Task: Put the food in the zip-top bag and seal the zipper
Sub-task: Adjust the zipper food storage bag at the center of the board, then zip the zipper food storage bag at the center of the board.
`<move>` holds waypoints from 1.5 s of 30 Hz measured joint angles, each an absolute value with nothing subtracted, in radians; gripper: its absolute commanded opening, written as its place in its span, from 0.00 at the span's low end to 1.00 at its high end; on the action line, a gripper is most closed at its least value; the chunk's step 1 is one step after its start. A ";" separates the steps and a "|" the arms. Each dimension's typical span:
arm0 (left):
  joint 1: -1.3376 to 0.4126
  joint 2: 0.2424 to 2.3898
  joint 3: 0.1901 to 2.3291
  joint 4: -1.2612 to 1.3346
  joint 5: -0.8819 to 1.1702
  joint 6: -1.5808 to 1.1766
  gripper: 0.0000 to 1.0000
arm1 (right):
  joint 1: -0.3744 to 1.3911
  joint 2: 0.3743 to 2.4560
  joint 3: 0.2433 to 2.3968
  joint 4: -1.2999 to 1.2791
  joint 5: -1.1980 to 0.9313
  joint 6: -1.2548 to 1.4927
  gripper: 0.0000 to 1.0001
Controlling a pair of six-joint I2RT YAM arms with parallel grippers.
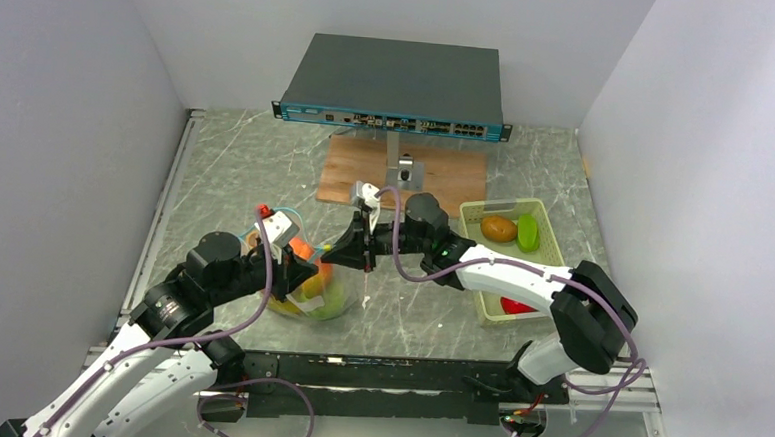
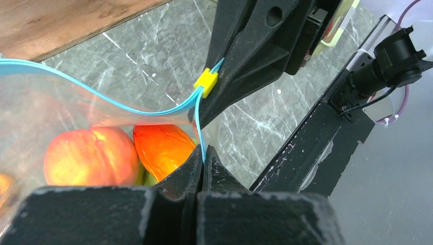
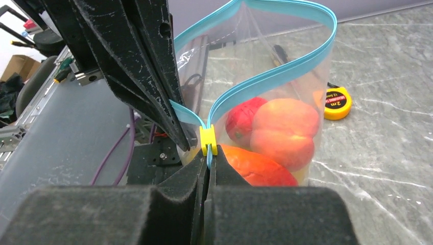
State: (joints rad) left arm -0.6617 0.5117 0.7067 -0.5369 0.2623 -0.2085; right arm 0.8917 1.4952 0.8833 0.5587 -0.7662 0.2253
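Note:
The clear zip-top bag (image 1: 311, 293) stands between my two grippers with its mouth open in a loop. It holds food: a peach (image 2: 89, 155), an orange piece (image 2: 163, 148) and a red piece (image 3: 241, 120). My left gripper (image 2: 202, 156) is shut on the teal zipper strip (image 2: 102, 97) at one end of the mouth. My right gripper (image 3: 208, 159) is shut on the zipper (image 3: 265, 79) just under the yellow slider (image 3: 208, 138). The slider also shows in the left wrist view (image 2: 206, 81). Both grippers (image 1: 301, 272) (image 1: 348, 252) meet at the bag's right end.
A pale green tray (image 1: 502, 205) at the right holds a brown food (image 1: 499, 228), a green one (image 1: 528, 232) and a red one (image 1: 515, 306). A yellow tape measure (image 3: 337, 103) lies beyond the bag. A network switch (image 1: 391, 84) and a wooden board (image 1: 436, 176) sit at the back.

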 measured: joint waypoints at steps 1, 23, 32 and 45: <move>-0.662 0.512 0.707 -0.540 0.255 -0.211 0.02 | 0.891 1.494 0.880 0.562 -0.767 0.226 0.00; -0.661 0.730 1.041 -0.615 0.282 -0.139 0.66 | 0.891 1.444 0.855 0.521 -0.794 0.228 0.00; -0.661 0.846 1.048 -0.613 0.461 -0.048 0.55 | 0.891 1.406 0.855 0.481 -0.796 0.228 0.00; -0.661 0.799 0.992 -0.609 0.492 -0.037 0.46 | 0.891 1.406 0.855 0.462 -0.796 0.228 0.00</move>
State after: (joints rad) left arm -0.6613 0.7990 0.9920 -0.6094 0.4919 -0.0368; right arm 0.8913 1.4059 0.8551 0.4622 -0.7963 0.2276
